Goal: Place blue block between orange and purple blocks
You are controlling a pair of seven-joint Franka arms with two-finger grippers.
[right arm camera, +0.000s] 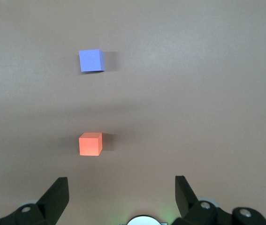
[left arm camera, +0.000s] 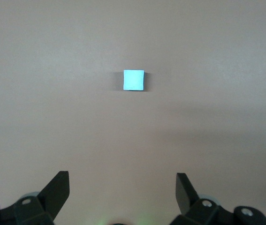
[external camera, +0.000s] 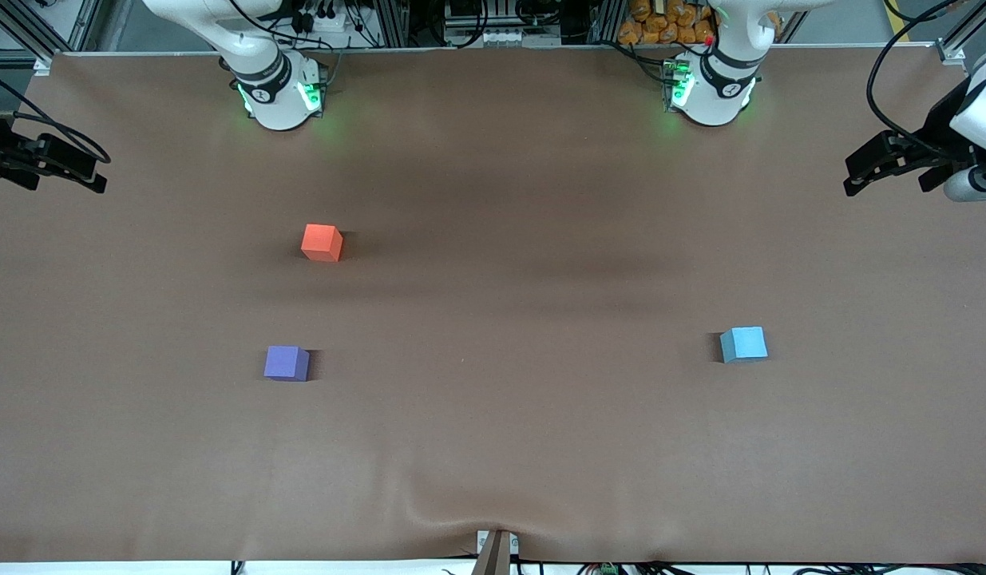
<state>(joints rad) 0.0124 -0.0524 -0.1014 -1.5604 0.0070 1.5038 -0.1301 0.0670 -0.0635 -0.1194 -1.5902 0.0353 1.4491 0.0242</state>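
Front view: orange block (external camera: 322, 242), purple block (external camera: 286, 362) toward the right arm's end of the tabletop (external camera: 508, 335); blue block (external camera: 743, 343) well apart, toward the left arm's end.
Left wrist view: left end effector (left arm camera: 123, 190) wide, empty, over bare tabletop.
Right wrist view: right end effector (right arm camera: 122, 193) wide, empty.

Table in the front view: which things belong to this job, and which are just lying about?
For the job:
- blue block
- orange block
- purple block
- left gripper, open
- right gripper, open

Lying about:
- nothing else on the brown table cover
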